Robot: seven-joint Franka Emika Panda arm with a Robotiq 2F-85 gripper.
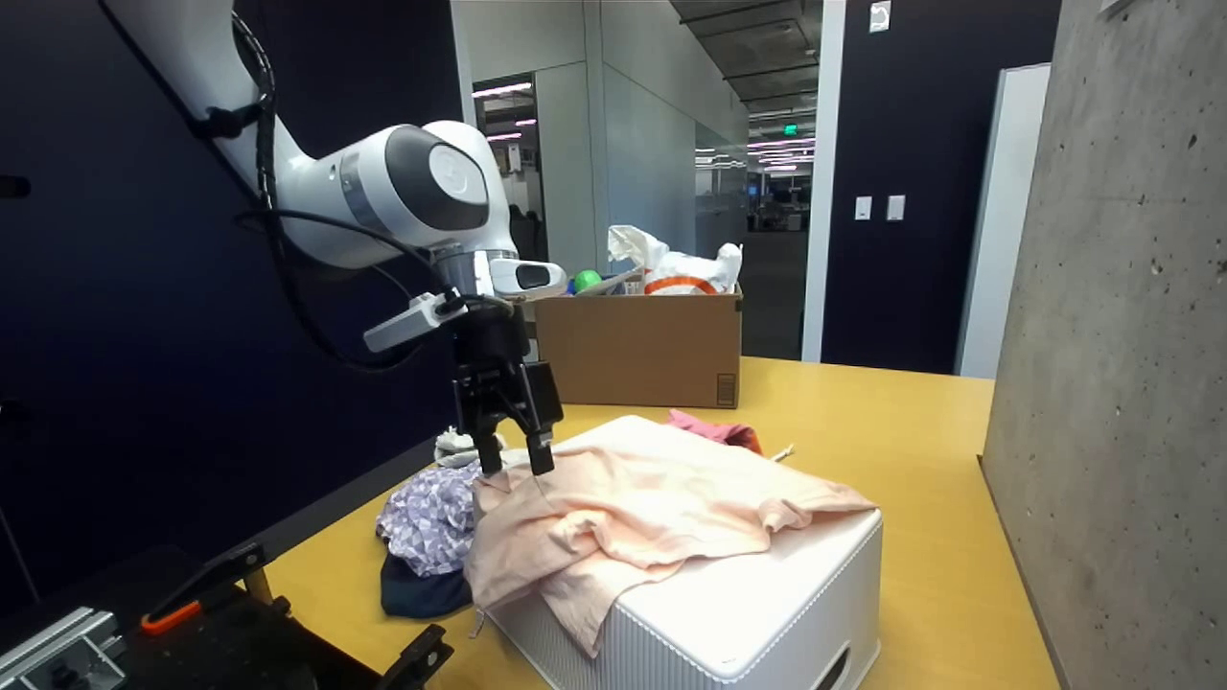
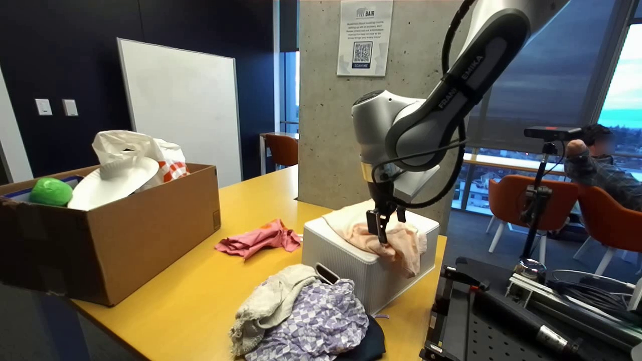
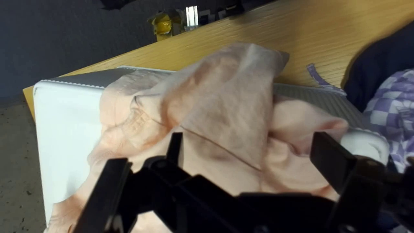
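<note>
Hanging over one edge of the white box (image 1: 767, 575), the black fingers (image 1: 542, 455) stand wide apart with nothing gripped; whether their tips brush the peach cloth (image 1: 661, 498) beneath, I cannot tell. That cloth lies rumpled across the top of the white box, part of it drooping down the ribbed side. It looks light, soft and limp, probably neither fragile nor slippery; a smooth stretch lying flat would likely be hard to pinch, so a raised fold (image 3: 233, 129) below the fingers seems the best place to take hold, shallow enough to miss the box top. Just beside the white box, on the yellow surface (image 2: 190, 301), are heaped a purple-and-white patterned cloth (image 2: 321, 318), a cream cloth (image 2: 281, 288) and a navy cloth (image 2: 371, 336). A pink cloth (image 2: 261, 238) lies on another side of the white box, between it and a cardboard box (image 2: 160, 230) holding a white bag (image 2: 120, 143), a paper plate (image 2: 113, 183) and a green object (image 2: 51, 191). Beyond the white box, in an exterior view, rises a concrete pillar (image 2: 331, 150) bearing a printed notice (image 2: 365, 37).
</note>
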